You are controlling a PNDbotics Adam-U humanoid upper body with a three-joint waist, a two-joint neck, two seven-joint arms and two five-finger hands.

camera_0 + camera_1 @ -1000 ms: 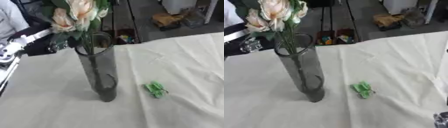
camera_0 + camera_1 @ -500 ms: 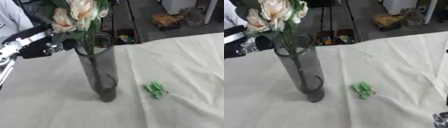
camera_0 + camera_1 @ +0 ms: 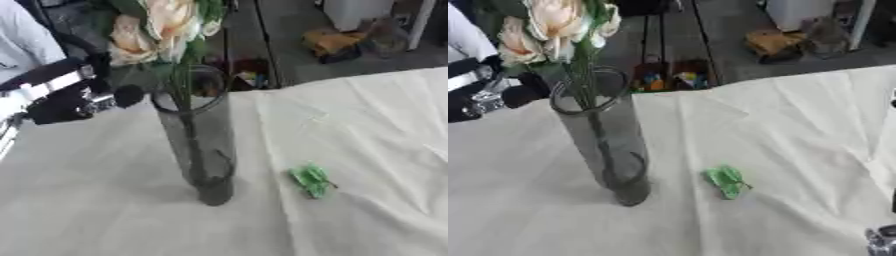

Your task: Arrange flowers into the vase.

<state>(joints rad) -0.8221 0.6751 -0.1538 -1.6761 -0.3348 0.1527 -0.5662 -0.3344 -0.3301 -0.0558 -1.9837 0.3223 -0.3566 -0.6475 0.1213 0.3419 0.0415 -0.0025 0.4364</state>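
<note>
The tall, dark, transparent glass vase (image 3: 199,145) stood upright on the white cloth-covered table (image 3: 376,125), already holding the pale peach artificial flowers (image 3: 162,22), whose green stems ran down inside to its base. Your left hand (image 3: 74,100) was beside the rim on the vase's left, apart from the glass; its fingers looked curled on nothing, though blur made this uncertain. That placement probably kept the hand clear of the blooms. Your right hand (image 3: 883,240) showed only as a metallic edge at the lower right corner of the right eye view; its fingers could not be judged. A small sprig of green leaves lay on the cloth near the vase's right.
</note>
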